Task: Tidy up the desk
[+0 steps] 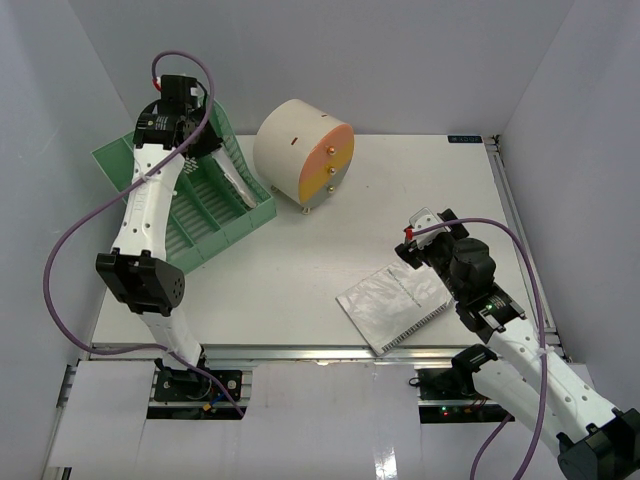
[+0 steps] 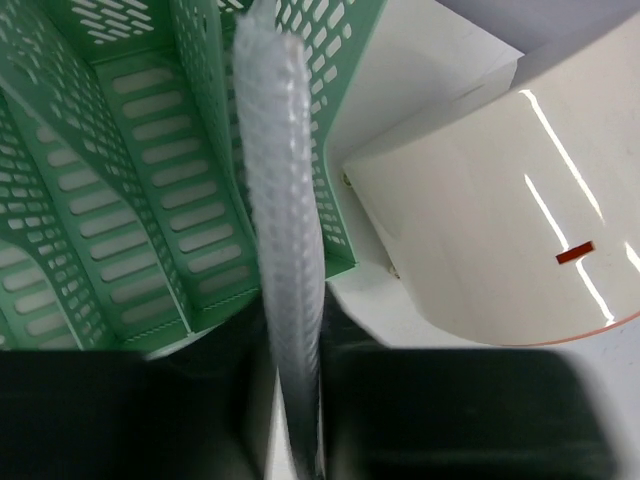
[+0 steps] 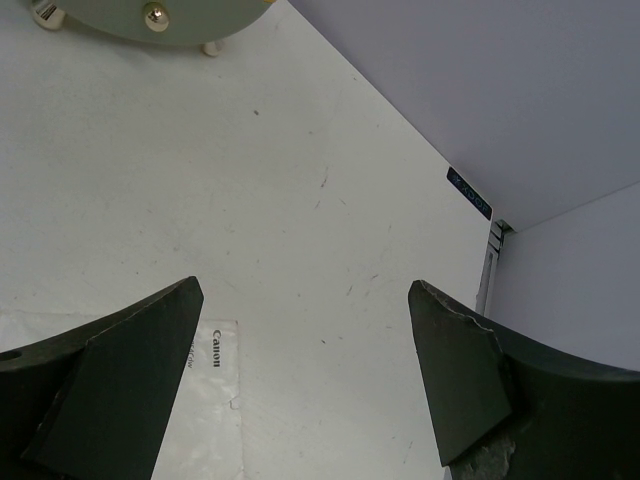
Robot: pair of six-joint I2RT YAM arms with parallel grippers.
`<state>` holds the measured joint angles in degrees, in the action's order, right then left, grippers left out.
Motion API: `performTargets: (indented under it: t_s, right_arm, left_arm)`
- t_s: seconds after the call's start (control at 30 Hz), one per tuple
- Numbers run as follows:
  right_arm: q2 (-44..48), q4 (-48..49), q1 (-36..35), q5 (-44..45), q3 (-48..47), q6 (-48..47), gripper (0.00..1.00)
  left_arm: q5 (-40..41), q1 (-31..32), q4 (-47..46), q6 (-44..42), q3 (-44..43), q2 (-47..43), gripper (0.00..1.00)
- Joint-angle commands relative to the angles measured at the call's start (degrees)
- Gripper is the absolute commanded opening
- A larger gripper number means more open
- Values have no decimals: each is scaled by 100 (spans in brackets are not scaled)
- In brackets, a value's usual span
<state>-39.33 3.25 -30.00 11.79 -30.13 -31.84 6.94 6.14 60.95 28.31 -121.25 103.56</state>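
One bench (image 1: 420,190) spreads before my two arms, carrying one green rack (image 1: 200,205) at far left, one drum (image 1: 305,150) beside it and one booklet (image 1: 393,305) near the front. One mesh sleeve (image 2: 285,230) stands in the rack between my left jaws; gripped or loose, I cannot tell. My right jaws gape wide above the bench beside the booklet.

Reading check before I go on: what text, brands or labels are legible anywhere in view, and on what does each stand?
"Canon": printed on the plastic-wrapped booklet, seen in the right wrist view.
Finer print beside that word: too small to read.
Blue label at the far edge of the desk: white characters, too blurred to read.
Green file rack and drum-shaped drawer unit: no text visible.
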Motion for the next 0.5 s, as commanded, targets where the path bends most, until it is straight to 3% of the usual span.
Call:
performTargets:
  t_s: [0.0,0.13,0.37,0.47]
  right_arm:
    - [75,335,-6,66,16,46,90]
    - [50,338,3,69,19,43,90]
    - [-17,335,24,39,37,37,90]
    - [-55,335,44,29,39,37,90]
  left_arm:
    - [-93,-82,-272,29,-536,19,47]
    - [-51,-104,-310,81,-879,209,73]
    - [29,-105,-574,89,-1085,154,77]
    - [-62,-105,-638,68,-1003,48,74]
